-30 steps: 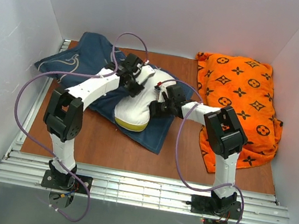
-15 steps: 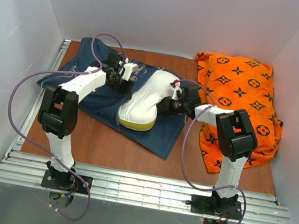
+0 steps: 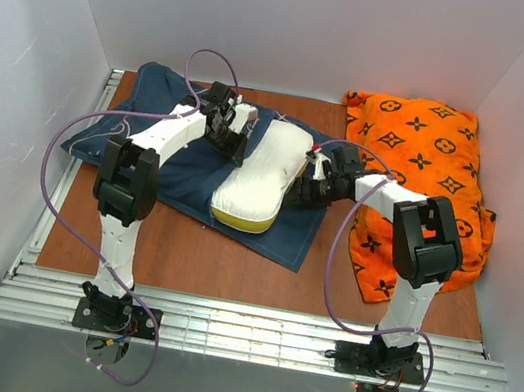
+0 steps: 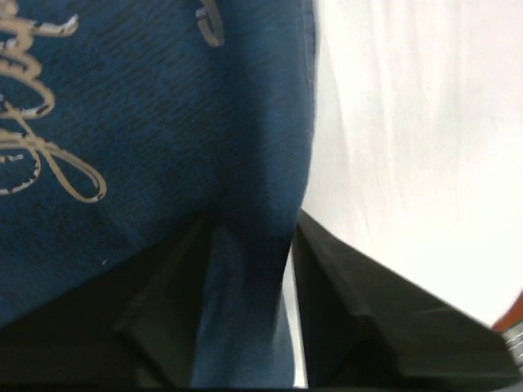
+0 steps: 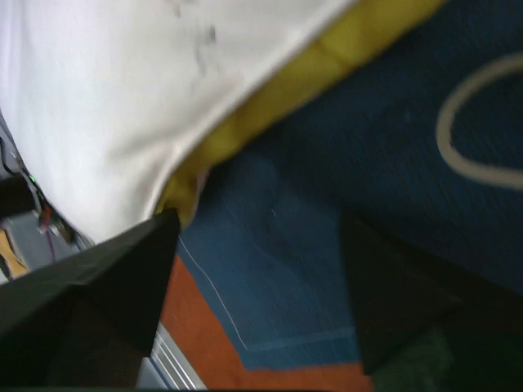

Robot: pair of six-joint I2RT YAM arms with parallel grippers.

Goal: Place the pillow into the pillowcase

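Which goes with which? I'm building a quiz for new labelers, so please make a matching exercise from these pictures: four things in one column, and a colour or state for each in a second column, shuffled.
Column one
1. pillow
2. pillowcase
3. cushion
4. left gripper

Column two
a. orange with a dark pattern, at the right side
b. white with a yellow edge band
c. navy, spread out beneath the pillow
d. pinching a fold of navy fabric

Pairs: 1-b, 2-c, 3-a, 4-d
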